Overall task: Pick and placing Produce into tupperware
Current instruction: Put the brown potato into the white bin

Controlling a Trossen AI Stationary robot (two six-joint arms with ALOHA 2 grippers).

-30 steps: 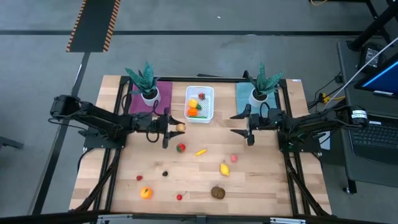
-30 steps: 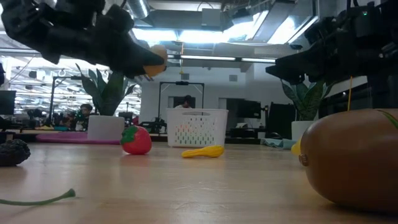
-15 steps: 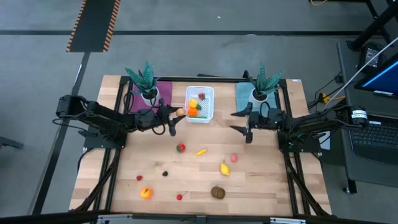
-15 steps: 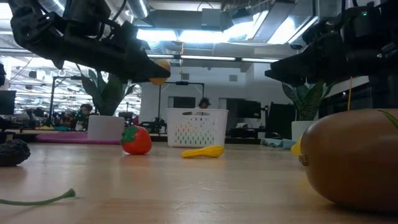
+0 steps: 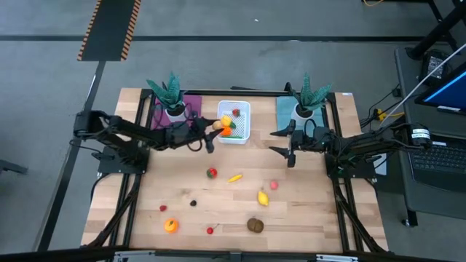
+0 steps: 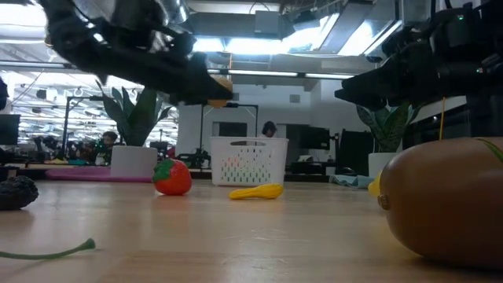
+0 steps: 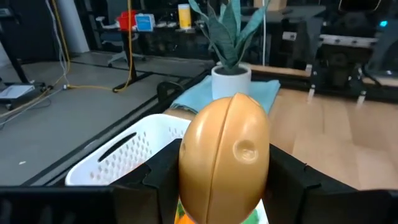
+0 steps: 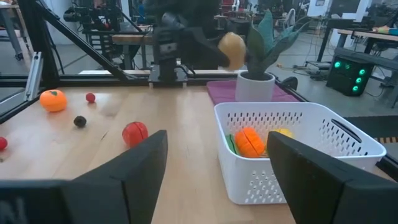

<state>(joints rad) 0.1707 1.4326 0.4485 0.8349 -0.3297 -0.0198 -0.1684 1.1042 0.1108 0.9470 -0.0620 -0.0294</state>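
My left gripper (image 5: 216, 125) is clamped on the tan potato (image 5: 218, 124), just above the left rim of the white tupperware (image 5: 243, 118), upper centre in the high view; the tub lies immediately rightward. Right gripper (image 5: 281, 143) waits, jaws wide.

At the far side of the wooden table (image 5: 306, 218) you see two teal spiky plants in white pots: the left plant (image 5: 170, 94) stands on a purple mat (image 5: 188, 116), and the right plant (image 5: 306, 96) stands on a teal mat (image 5: 282, 116). On the grey floor beyond the far left corner of the table you find a dark strip with orange and black hazard stripes (image 5: 109, 29), and to the right of the table you see a laptop (image 5: 440, 156) with a blue screen. In the low view, a person (image 6: 269, 130) shows far in the room behind the table.
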